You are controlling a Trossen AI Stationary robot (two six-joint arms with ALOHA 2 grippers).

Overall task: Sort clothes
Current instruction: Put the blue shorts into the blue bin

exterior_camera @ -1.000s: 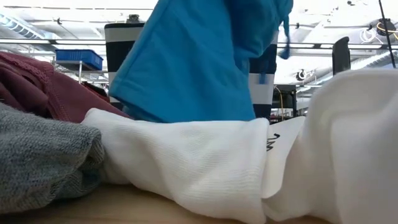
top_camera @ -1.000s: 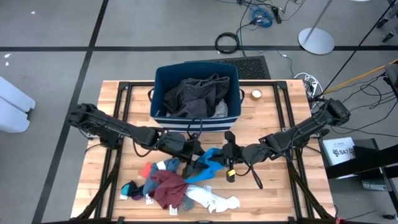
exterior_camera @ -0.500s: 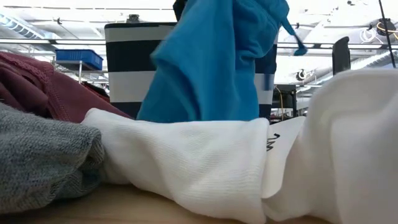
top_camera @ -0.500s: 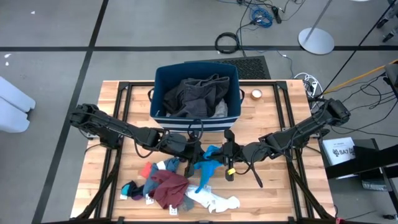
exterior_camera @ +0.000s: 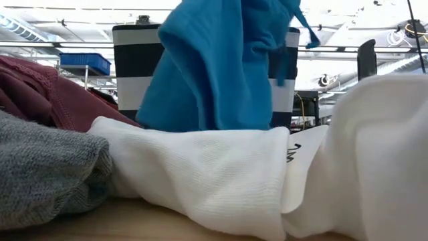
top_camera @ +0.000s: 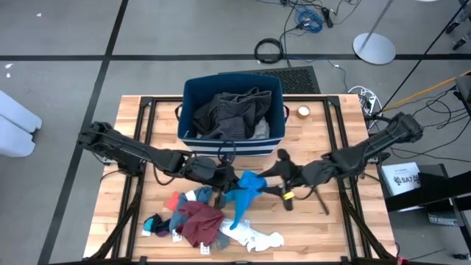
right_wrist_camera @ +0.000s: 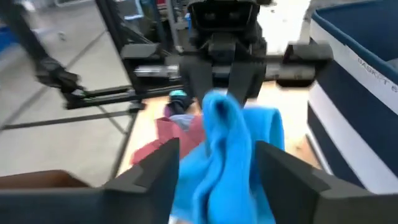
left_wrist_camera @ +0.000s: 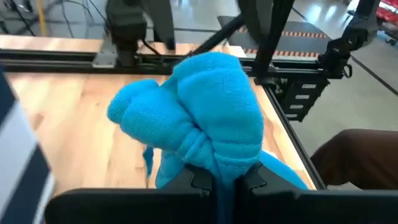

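Note:
A bright blue piece (top_camera: 249,186) hangs at the table's middle, in front of the navy striped bin (top_camera: 193,88), which holds dark grey clothes (top_camera: 232,110). My left gripper (top_camera: 223,190) is shut on it. The piece's lower tail (top_camera: 237,217) drops to the white sock (top_camera: 254,237) of the near pile. That pile also has a maroon piece (top_camera: 199,221), a teal sock (top_camera: 158,221) and a red sock (top_camera: 174,200). My right gripper (top_camera: 274,175) stands open just right of the blue piece; its fingers (right_wrist_camera: 161,162) flank the cloth without gripping it. My left gripper pinches a bunched fold of the blue piece (left_wrist_camera: 214,152) between its two fingers, several layers gathered together. The fingers come roughly level from the table's left side. The cloth bulges out past the fingers, and its tail (exterior_camera: 200,100) hangs slack below.
Black frame rails (top_camera: 147,147) run along both sides of the table. A small round object (top_camera: 303,111) sits right of the bin. In the low view the white sock (exterior_camera: 200,174), a grey piece (exterior_camera: 47,167) and the maroon piece (exterior_camera: 40,94) fill the foreground.
My right gripper has opened, still at the blue piece. The blue piece, earlier held by my right gripper alone, now hangs bunched from my left gripper alone, and its tail has dropped to the white sock.

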